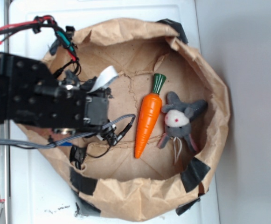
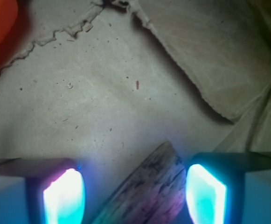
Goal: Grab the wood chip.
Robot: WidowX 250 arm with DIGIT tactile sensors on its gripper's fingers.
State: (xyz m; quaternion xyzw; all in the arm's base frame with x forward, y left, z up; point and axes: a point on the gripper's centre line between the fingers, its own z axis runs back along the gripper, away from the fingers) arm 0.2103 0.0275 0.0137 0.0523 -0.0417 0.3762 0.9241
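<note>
Wrist view: gripper (image 2: 134, 196) low over paper, fingers straddling the wood chip (image 2: 147, 186).

A paper bag (image 1: 126, 200) lies open on the worktop (image 1: 28, 196), and its walls stand around all the things. Inside it, the carrot (image 1: 147, 122) lies in the middle, and the toy rabbit (image 1: 179, 119) lies just beside it on the right. The robot arm (image 1: 42, 100) reaches in from the left. In the wrist view, the wood chip (image 2: 149, 189) lies on the bag floor between the two fingers (image 2: 63, 198) of the end effector (image 2: 135, 198), and the carrot shows at the upper left corner.
</note>
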